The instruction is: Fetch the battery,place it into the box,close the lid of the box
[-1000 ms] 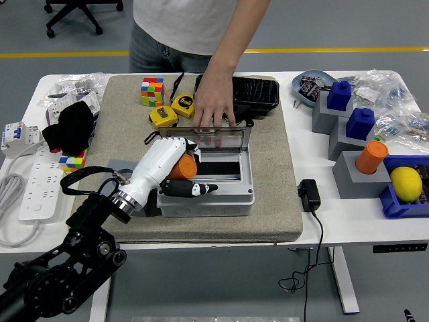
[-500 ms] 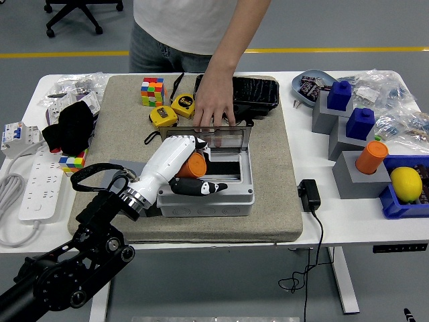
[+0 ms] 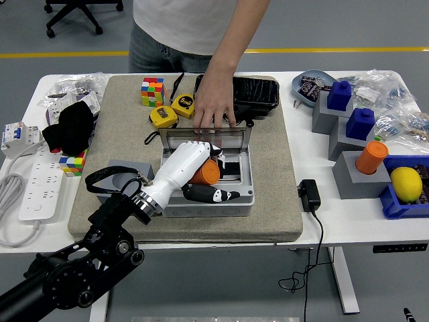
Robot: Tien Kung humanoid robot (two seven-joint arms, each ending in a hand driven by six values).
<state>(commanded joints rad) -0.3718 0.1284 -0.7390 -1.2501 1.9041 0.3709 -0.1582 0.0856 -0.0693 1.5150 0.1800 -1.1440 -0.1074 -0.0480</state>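
My left hand (image 3: 209, 176), white with black fingers, is shut on an orange cylindrical battery (image 3: 204, 174) and holds it over the open grey box (image 3: 244, 196) on the beige mat. The box's clear lid (image 3: 231, 140) stands raised at the back. A person's hand (image 3: 214, 102) rests on the lid's top edge and holds it. My right hand is out of view.
Two yellow tape measures (image 3: 163, 117), a Rubik's cube (image 3: 152, 91) and a black tray (image 3: 258, 92) lie behind the box. A black adapter (image 3: 308, 194) with its cable lies right of the mat. Grey stands with blue and orange caps (image 3: 371, 157) and a lemon (image 3: 405, 183) stand right; a power strip (image 3: 39, 181) lies left.
My left hand has moved right with the orange battery, from the box's left edge to over its opening. The person's hand has stayed on the lid.
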